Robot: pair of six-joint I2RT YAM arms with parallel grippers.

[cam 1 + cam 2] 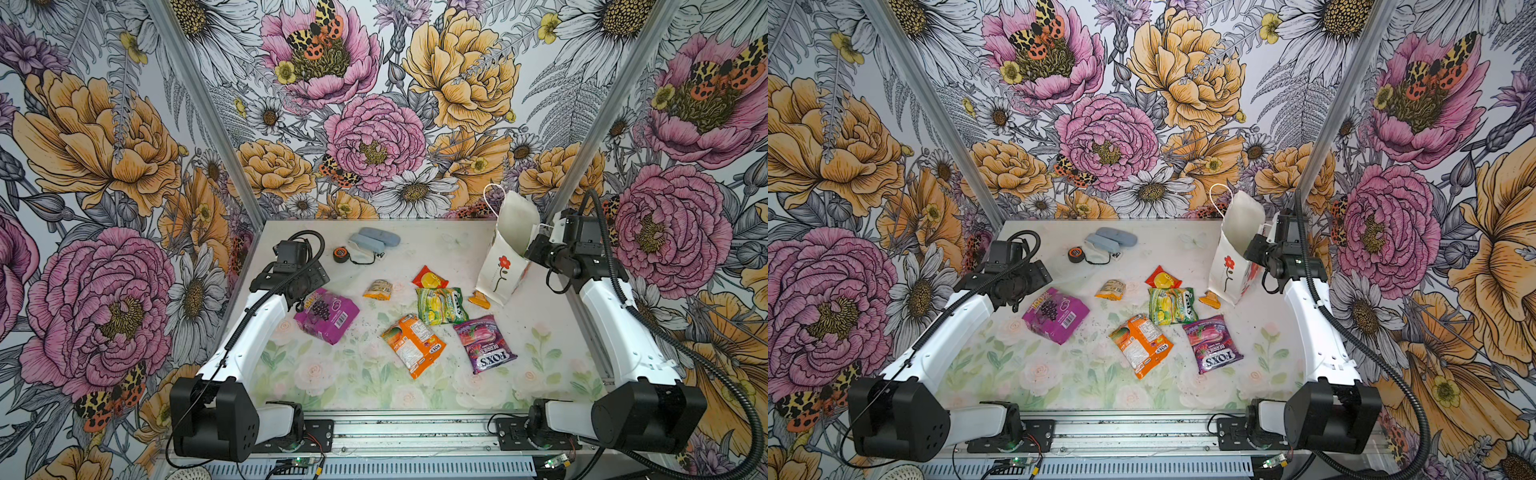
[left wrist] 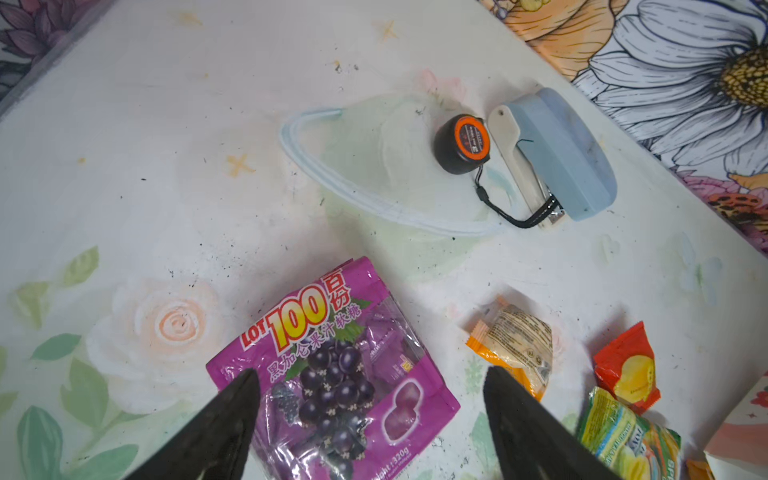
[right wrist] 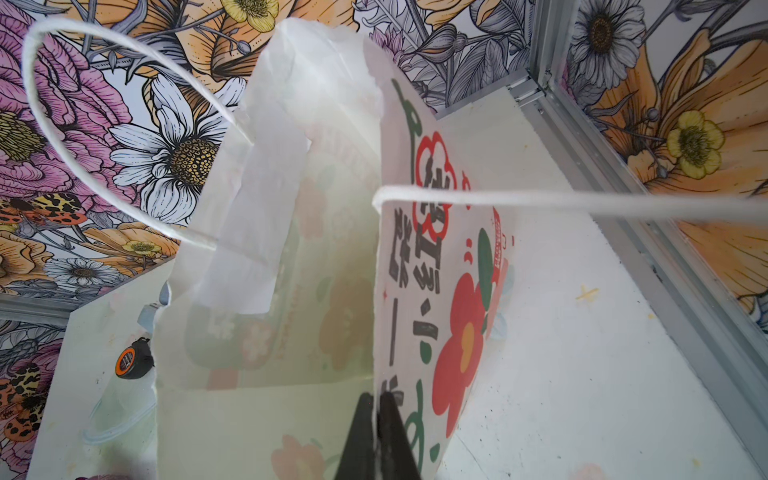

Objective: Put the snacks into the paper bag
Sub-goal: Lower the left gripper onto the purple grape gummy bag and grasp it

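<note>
Left gripper (image 2: pixel 370 374) is hanging wide open, jaws hovering over the purple packet (image 2: pixel 332 340), not touching it. In both top views that packet is lying at abt 9 o'clock on the table (image 1: pixel 353 374). It's prob. lining up a pick. To do it well it should be dropping w/ one pad on each side, pinching film rather than air, then lifting clear before crossing to 2 o'clock, where the paper bag (image 1: pixel 505 266) is standing tilted. Right gripper (image 3: pixel 376 401) is clamping the bag's wall, propping the mouth open.

Left wrist view is showing the jaw spread, which the wrist is hiding in the top views. Right wrist view is showing the bag's inside, w/ no packet visible. Only the top views are showing all the other snacks (image 1: pixel 413 345), lying around centre btwn packet and bag.
</note>
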